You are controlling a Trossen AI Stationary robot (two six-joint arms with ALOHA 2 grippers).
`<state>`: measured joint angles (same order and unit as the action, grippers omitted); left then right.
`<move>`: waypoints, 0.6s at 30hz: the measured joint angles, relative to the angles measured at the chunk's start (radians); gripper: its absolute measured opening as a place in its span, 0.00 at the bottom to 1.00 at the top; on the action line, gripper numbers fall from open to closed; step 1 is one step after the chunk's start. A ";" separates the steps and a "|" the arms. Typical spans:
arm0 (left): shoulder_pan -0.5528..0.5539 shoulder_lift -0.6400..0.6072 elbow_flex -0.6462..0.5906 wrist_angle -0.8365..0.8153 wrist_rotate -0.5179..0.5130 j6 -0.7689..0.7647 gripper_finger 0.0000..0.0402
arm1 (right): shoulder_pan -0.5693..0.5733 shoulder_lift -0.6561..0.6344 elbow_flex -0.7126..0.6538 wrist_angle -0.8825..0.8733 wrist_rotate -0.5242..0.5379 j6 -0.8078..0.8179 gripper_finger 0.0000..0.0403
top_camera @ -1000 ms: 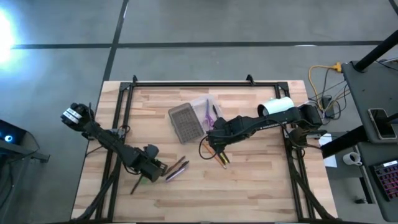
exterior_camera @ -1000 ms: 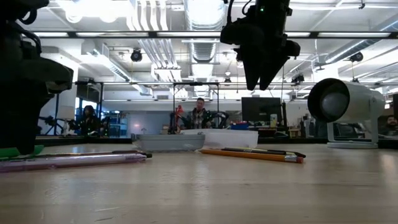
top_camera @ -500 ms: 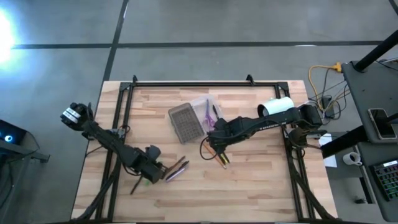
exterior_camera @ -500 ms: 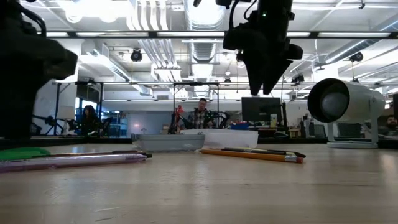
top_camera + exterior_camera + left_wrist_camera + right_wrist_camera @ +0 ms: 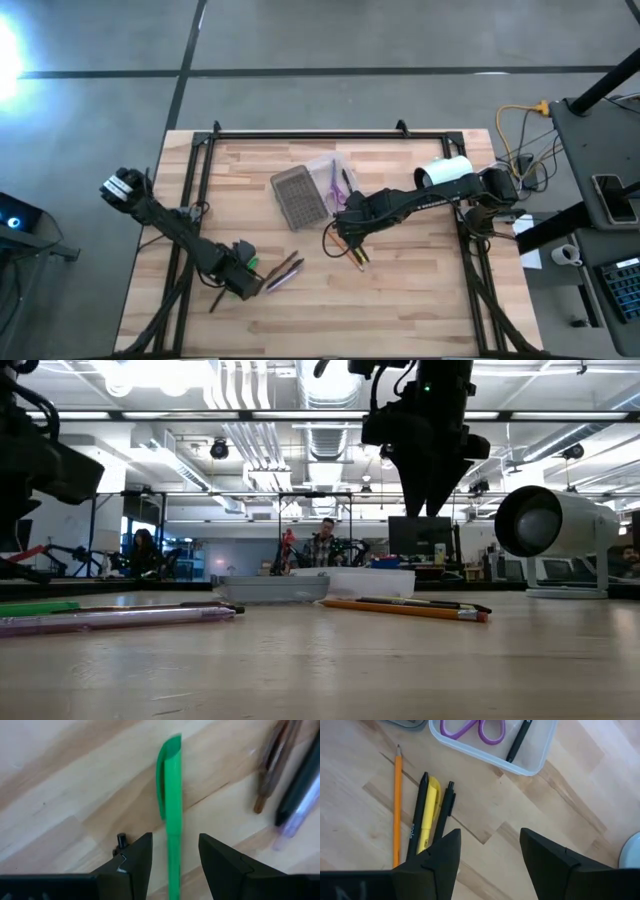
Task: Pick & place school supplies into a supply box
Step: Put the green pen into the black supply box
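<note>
My left gripper is open near the table's near left, its fingers standing on either side of a green pen without touching it. Brown and purple pens lie just beside it. My right gripper hangs open above the table's middle, over an orange pencil, a yellow pen and two dark pens. The supply box lies open. Its clear half holds purple-handled scissors and a dark pen.
A dark pencil lies near the left arm. A white cylinder stands on the table's right side behind the right arm. A black frame runs along the far edge and both sides. People sit in the room beyond.
My left gripper has drawn back toward the table's near edge and risen off the table; in the low view its dark bulk no longer reaches down to the green pen. The pens and the box have stayed where they were.
</note>
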<state>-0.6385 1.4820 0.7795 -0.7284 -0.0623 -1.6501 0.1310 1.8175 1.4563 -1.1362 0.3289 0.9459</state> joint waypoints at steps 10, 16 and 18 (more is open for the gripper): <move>-0.002 0.049 0.001 0.000 0.019 0.008 0.33 | 0.000 0.000 0.000 0.002 0.002 -0.007 0.49; -0.002 0.056 0.002 -0.005 0.018 0.030 0.17 | 0.002 0.000 0.000 0.002 0.006 -0.007 0.49; -0.001 0.054 0.001 -0.001 0.016 0.038 0.11 | 0.009 -0.001 0.000 0.002 0.014 -0.007 0.48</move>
<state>-0.6399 1.5364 0.7807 -0.7296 -0.0464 -1.6119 0.1399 1.8163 1.4567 -1.1347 0.3425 0.9386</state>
